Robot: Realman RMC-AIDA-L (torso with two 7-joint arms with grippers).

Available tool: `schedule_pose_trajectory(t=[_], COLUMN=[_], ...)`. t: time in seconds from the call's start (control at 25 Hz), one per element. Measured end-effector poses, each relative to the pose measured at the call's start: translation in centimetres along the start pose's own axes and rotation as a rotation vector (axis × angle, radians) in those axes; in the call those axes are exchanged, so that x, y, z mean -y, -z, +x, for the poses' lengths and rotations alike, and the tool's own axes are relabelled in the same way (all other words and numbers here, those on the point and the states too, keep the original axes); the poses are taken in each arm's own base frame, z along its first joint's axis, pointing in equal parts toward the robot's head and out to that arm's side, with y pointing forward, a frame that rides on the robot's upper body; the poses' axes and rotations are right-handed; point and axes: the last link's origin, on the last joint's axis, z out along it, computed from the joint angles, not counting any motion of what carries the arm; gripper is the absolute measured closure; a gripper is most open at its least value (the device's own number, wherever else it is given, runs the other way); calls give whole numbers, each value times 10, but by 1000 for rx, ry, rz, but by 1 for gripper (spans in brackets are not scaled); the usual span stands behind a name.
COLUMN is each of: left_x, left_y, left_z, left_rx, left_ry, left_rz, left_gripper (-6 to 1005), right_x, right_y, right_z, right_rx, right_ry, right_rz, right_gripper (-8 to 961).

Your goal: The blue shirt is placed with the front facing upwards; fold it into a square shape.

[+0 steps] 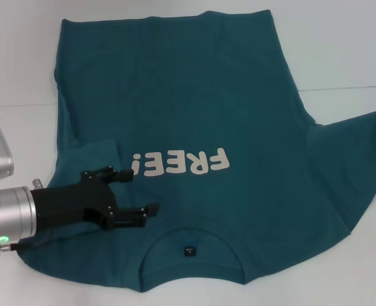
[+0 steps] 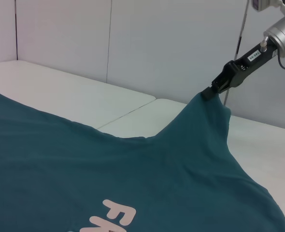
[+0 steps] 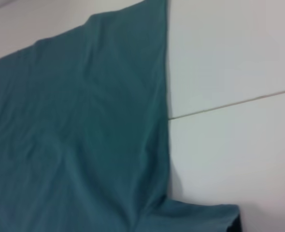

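Teal shirt (image 1: 194, 108) sleeve between right fingers (image 2: 211, 91)

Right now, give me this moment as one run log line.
blue shirt: flat, print up, left sleeve folded in | left pincer: open over the folded sleeve | right pincer: shut on right sleeve tip, lifted off white table

The left gripper (image 1: 136, 191) reaches in from the bench's left edge, arm level, fingers spread apart. The right gripper (image 2: 214, 90) hangs at the right edge, fingers pinched together, arm angled upward.
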Motion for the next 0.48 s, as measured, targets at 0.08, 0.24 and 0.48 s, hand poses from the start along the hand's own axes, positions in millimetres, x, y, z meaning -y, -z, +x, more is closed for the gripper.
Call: schedule_pose_trajectory(t=[0.08, 0.24, 0.48], left_x=[0, -1, -1], left_y=[0, 1, 1], left_z=[-1, -2, -2], left_rx=[0, 1, 1], left_ry=[2, 4, 3], left_rz=[1, 1, 2], left_gripper=[50, 50, 50], right_x=[0, -4, -24], right_y=[0, -2, 0], right_z=[-1, -1, -6], right_rx=[-4, -15, -49], right_ry=[12, 23, 71], right_rz=[13, 7, -52], right_gripper=[910, 906, 900])
